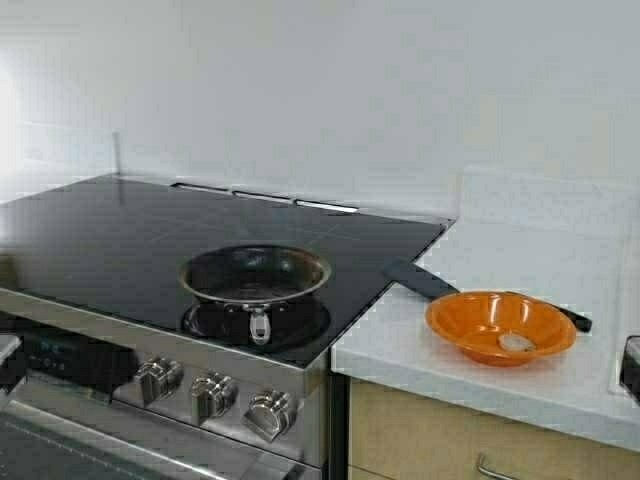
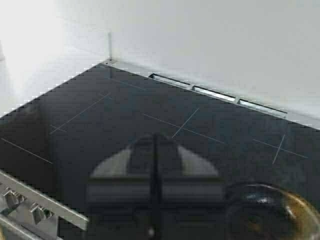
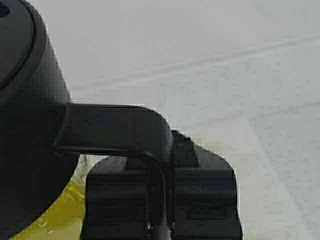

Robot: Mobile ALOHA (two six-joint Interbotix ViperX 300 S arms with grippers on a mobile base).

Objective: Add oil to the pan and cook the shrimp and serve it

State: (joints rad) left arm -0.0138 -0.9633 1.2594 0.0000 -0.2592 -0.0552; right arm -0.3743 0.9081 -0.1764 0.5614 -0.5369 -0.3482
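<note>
The pan [image 1: 255,272] stands on the black cooktop, dark inside, with its short metal handle [image 1: 260,325] pointing toward the knobs. The shrimp [image 1: 517,342], a small pale lump, lies in an orange bowl [image 1: 470,322] on the white counter to the right. My right gripper [image 3: 161,170] is shut on the black handle [image 3: 115,127] of the glass jug. The jug's black lid [image 3: 22,85] and the yellow-green oil [image 3: 57,217] show beside the gripper. The jug is outside the high view. My left gripper [image 2: 155,142] is shut and holds nothing, hovering over the cooktop with the pan [image 2: 272,215] off to one side.
A black utensil handle [image 1: 420,280] lies on the counter behind the orange bowl. Stove knobs [image 1: 215,395] line the front panel. A white wall backs the cooktop [image 1: 100,240] and the counter [image 1: 540,260]. A drawer front sits under the counter.
</note>
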